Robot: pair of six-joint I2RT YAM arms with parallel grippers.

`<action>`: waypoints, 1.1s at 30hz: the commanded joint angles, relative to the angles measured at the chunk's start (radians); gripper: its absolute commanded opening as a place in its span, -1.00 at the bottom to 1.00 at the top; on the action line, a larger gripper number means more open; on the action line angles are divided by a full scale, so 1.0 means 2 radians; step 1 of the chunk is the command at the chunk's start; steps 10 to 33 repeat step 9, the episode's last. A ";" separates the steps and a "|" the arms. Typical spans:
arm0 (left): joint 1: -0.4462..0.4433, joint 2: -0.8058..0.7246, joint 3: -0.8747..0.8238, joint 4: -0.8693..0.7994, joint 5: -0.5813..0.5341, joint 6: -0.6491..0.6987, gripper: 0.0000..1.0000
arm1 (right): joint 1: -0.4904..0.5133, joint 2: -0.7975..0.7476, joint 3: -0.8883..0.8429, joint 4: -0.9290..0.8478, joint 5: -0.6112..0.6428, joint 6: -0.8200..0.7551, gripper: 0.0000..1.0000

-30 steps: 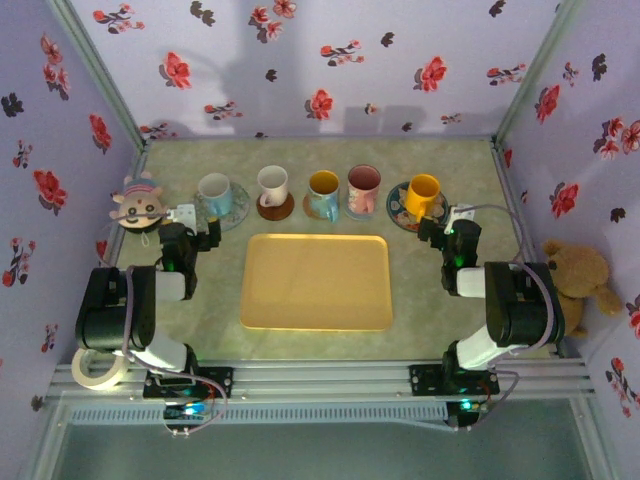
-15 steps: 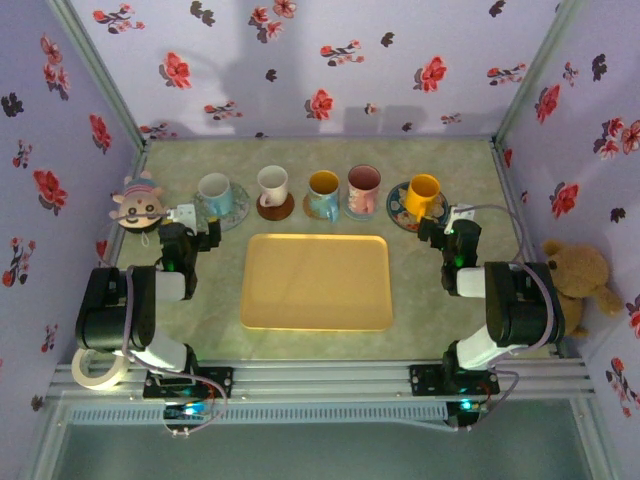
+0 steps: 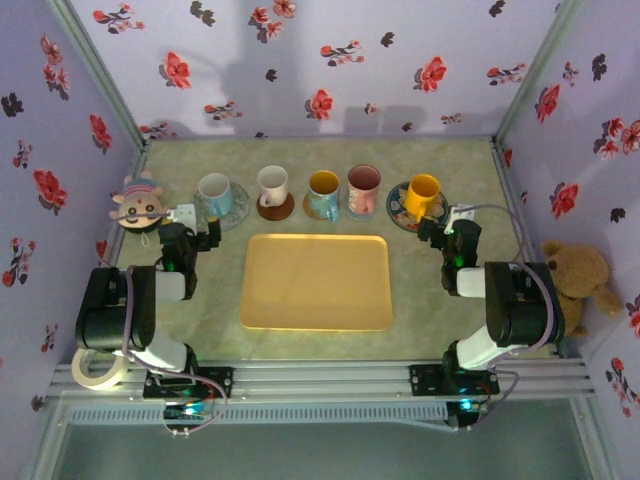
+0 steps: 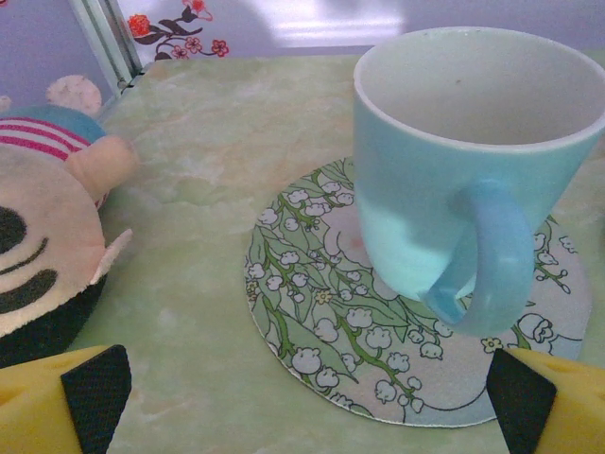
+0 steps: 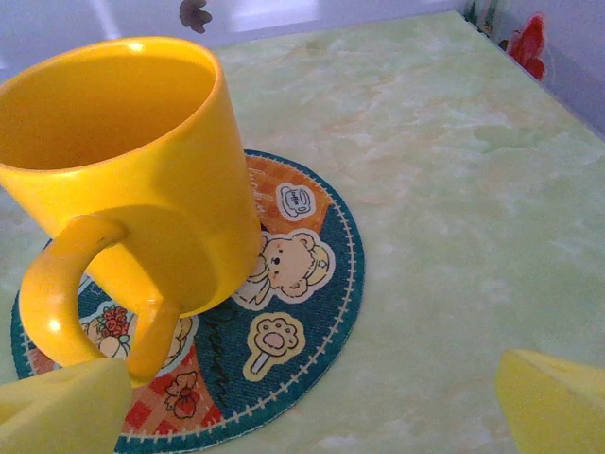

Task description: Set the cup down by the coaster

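Several cups stand in a row at the back of the table, each on a coaster. A light blue cup (image 3: pixel 215 192) (image 4: pixel 468 165) sits upright on a floral coaster (image 4: pixel 312 312), handle toward my left gripper (image 3: pixel 190 233) (image 4: pixel 302 416). This gripper is open, just short of the coaster, holding nothing. A yellow cup (image 3: pixel 423 192) (image 5: pixel 132 180) stands on a blue cartoon coaster (image 5: pixel 302 312). In front of it my right gripper (image 3: pixel 447 232) (image 5: pixel 312 416) is open and empty.
A yellow tray (image 3: pixel 316 281) lies between the arms. A white cup (image 3: pixel 273 186), an orange-lined cup (image 3: pixel 323 192) and a pink cup (image 3: pixel 363 188) fill the middle of the row. A plush toy (image 3: pixel 138 202) (image 4: pixel 43 255) lies left of the blue cup. A teddy bear (image 3: pixel 580 275) sits in front of the right wall.
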 commanded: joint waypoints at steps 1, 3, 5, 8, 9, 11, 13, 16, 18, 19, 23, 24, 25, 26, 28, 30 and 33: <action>0.004 0.005 0.009 -0.005 0.004 -0.006 0.99 | 0.002 0.003 0.008 0.000 0.012 0.006 0.99; 0.004 0.006 0.009 -0.005 0.004 -0.007 0.99 | 0.002 0.003 0.008 -0.001 0.011 0.006 0.99; 0.004 0.006 0.009 -0.004 0.004 -0.006 0.99 | 0.002 0.003 0.008 -0.001 0.011 0.006 0.99; 0.004 0.006 0.008 -0.004 0.005 -0.006 0.99 | 0.002 0.003 0.008 0.000 0.011 0.006 0.99; 0.004 0.006 0.008 -0.003 0.004 -0.006 1.00 | 0.002 0.003 0.008 0.000 0.011 0.006 0.99; 0.004 0.006 0.008 -0.003 0.004 -0.006 1.00 | 0.002 0.003 0.008 0.000 0.011 0.006 0.99; 0.004 0.006 0.008 -0.003 0.004 -0.006 1.00 | 0.002 0.003 0.008 0.000 0.011 0.006 0.99; 0.004 0.006 0.008 -0.003 0.004 -0.006 1.00 | 0.002 0.003 0.008 0.000 0.011 0.006 0.99; 0.004 0.006 0.008 -0.003 0.004 -0.006 1.00 | 0.002 0.003 0.008 0.000 0.011 0.006 0.99; 0.004 0.006 0.008 -0.003 0.004 -0.006 1.00 | 0.002 0.003 0.008 0.000 0.011 0.006 0.99; 0.004 0.006 0.008 -0.003 0.004 -0.006 1.00 | 0.002 0.003 0.008 0.000 0.011 0.006 0.99; 0.004 0.006 0.008 -0.003 0.004 -0.006 1.00 | 0.002 0.003 0.008 0.000 0.011 0.006 0.99; 0.004 0.006 0.008 -0.003 0.004 -0.006 1.00 | 0.002 0.003 0.008 0.000 0.011 0.006 0.99; 0.004 0.006 0.008 -0.003 0.004 -0.006 1.00 | 0.002 0.003 0.008 0.000 0.011 0.006 0.99; 0.004 0.006 0.008 -0.003 0.004 -0.006 1.00 | 0.002 0.003 0.008 0.000 0.011 0.006 0.99; 0.004 0.006 0.008 -0.003 0.004 -0.006 1.00 | 0.002 0.003 0.008 0.000 0.011 0.006 0.99; 0.004 0.006 0.008 -0.003 0.004 -0.006 1.00 | 0.002 0.003 0.008 0.000 0.011 0.006 0.99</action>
